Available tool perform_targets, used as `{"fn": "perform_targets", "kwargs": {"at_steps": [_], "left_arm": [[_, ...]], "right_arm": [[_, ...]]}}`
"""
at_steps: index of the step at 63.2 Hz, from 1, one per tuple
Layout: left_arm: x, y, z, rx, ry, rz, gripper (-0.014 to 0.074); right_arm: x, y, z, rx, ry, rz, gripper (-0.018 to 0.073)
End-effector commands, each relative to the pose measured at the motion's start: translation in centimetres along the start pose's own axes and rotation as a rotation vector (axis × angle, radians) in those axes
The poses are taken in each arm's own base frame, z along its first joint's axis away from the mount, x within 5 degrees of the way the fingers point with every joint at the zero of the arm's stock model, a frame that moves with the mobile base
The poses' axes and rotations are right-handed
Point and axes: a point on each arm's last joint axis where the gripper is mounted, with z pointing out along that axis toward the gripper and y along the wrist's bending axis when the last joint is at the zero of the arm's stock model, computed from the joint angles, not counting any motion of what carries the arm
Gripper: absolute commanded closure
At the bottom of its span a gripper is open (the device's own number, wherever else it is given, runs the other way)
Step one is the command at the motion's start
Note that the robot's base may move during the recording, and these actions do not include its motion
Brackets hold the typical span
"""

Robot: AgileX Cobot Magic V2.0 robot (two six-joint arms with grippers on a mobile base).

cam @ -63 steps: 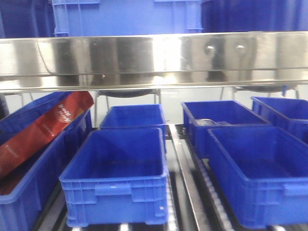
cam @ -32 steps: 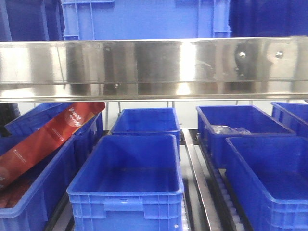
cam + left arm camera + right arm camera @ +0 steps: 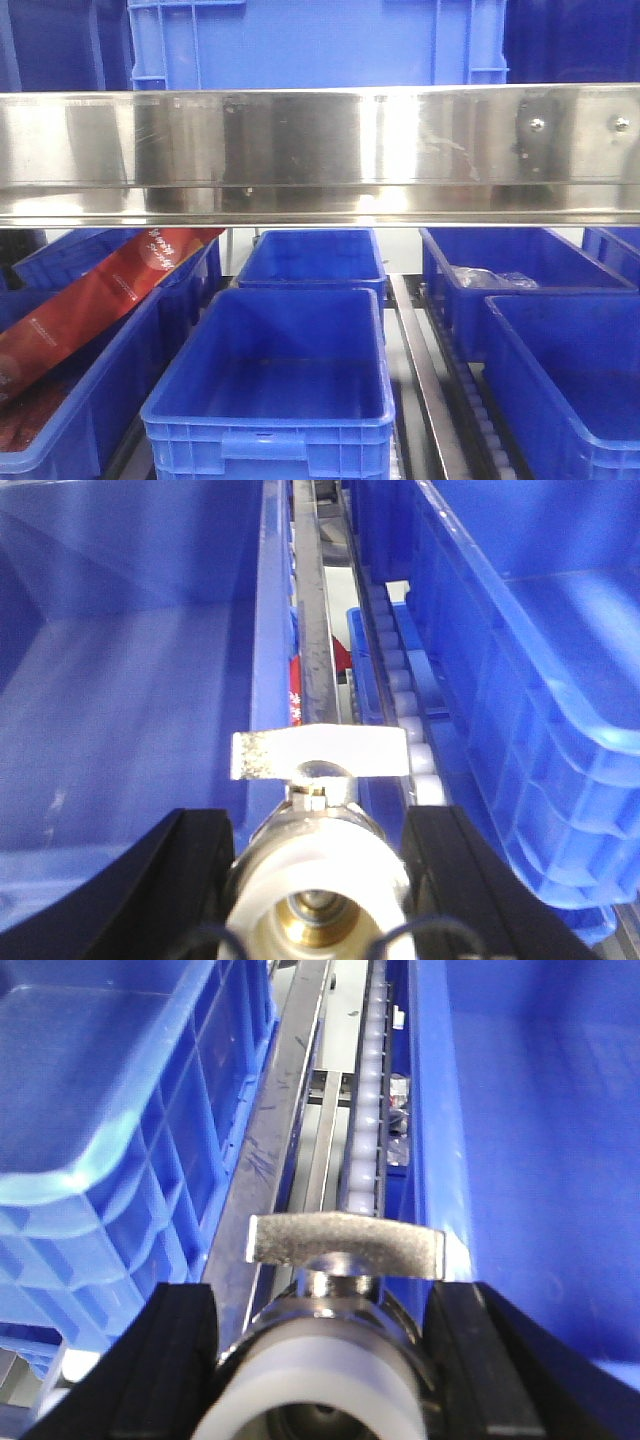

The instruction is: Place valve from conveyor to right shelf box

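Observation:
In the left wrist view my left gripper (image 3: 318, 865) is shut on a silvery valve (image 3: 318, 890), white cap toward the camera and wing handle (image 3: 318, 755) on top. It hangs over the gap between two blue shelf boxes (image 3: 130, 680) (image 3: 520, 680). In the right wrist view my right gripper (image 3: 325, 1350) is shut on a second valve (image 3: 325, 1370) of the same kind, with its handle (image 3: 345, 1245) up. It sits over the rail between a left blue box (image 3: 100, 1110) and a right blue box (image 3: 540, 1110). The conveyor is out of view. Neither gripper shows in the front view.
A steel shelf beam (image 3: 320, 150) crosses the front view, with blue boxes above it. Below are an open middle box (image 3: 270, 380), a right front box (image 3: 570, 380), a rear right box (image 3: 510, 265) holding clear plastic, and a red package (image 3: 100, 300) leaning in the left box. White rollers (image 3: 400, 680) run between boxes.
In the front view the shelf boxes and the beam's screws have shifted to the right, and the beam sits lower in the frame. No gripper appears in any front frame.

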Motion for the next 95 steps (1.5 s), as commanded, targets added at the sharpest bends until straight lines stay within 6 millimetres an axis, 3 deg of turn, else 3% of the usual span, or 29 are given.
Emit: {"fn": "perform_targets", "kwargs": {"at_steps": [1, 52, 95], "left_arm": [[-0.9, 0.1, -1.0, -0.007, -0.085, -0.011, 0.0707], [-0.9, 0.1, -1.0, -0.007, -0.085, -0.011, 0.0707], [-1.2, -0.1, -0.9, 0.01, -0.117, -0.027, 0.0707]], "right_arm": [[-1.0, 0.0, -1.3, 0.008, -0.099, -0.013, 0.0713], [-1.0, 0.0, -1.3, 0.008, -0.099, -0.013, 0.0713], [-1.9, 0.0, -1.4, 0.008, -0.203, -0.008, 0.0713]]}}
